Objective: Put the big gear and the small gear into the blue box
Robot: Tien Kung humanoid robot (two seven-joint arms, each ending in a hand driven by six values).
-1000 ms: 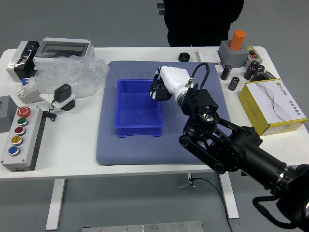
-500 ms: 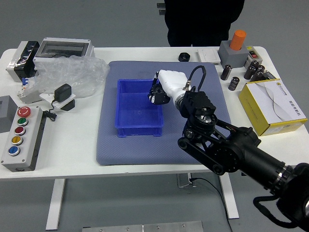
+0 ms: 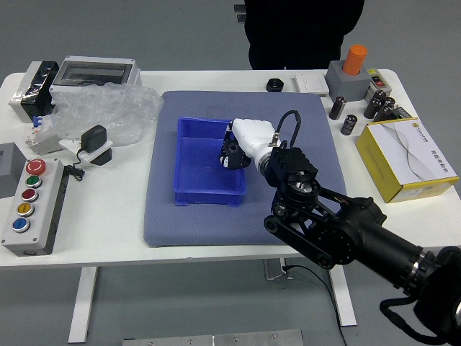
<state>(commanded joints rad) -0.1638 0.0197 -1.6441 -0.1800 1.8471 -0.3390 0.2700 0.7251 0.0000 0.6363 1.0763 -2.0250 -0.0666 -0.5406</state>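
head view: one right hand (image 3: 250, 144) over one blue box (image 3: 209, 197); whether it grips anything, i cannot tell.

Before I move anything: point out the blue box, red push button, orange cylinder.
Blue box (image 3: 210, 197): head view, near wall.
Red push button (image 3: 35, 166): head view, top of cap.
Orange cylinder (image 3: 354, 62): head view, side.

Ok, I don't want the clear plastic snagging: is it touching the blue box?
Apart. The head view shows a strip of mat between the clear plastic and the near side wall of the blue box.
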